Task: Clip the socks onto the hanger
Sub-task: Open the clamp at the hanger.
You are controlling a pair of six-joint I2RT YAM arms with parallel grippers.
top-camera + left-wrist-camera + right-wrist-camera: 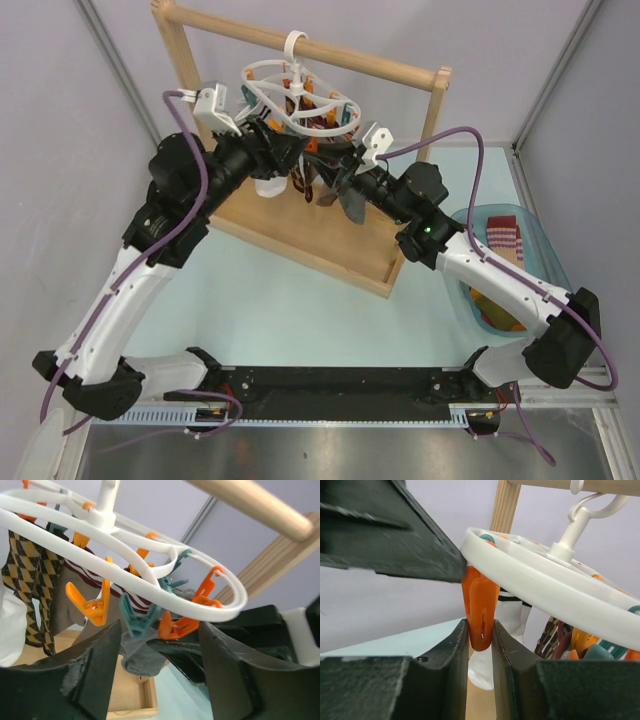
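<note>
The white hanger hangs by its hook from the wooden rack's top bar, with several socks clipped under it. My right gripper is shut on an orange clip under the hanger's ring; a white sock with dark stripes hangs behind it. My left gripper is open just below the hanger's outer rim. A grey sock hangs from a teal clip between its fingers without touching them. A brown argyle sock hangs at the left. In the top view both grippers, left and right, meet under the hanger.
The tall wooden rack stands on a wooden base tray at the back middle. A clear blue bin at the right holds loose socks, one red-white striped. Grey walls close in the table on both sides.
</note>
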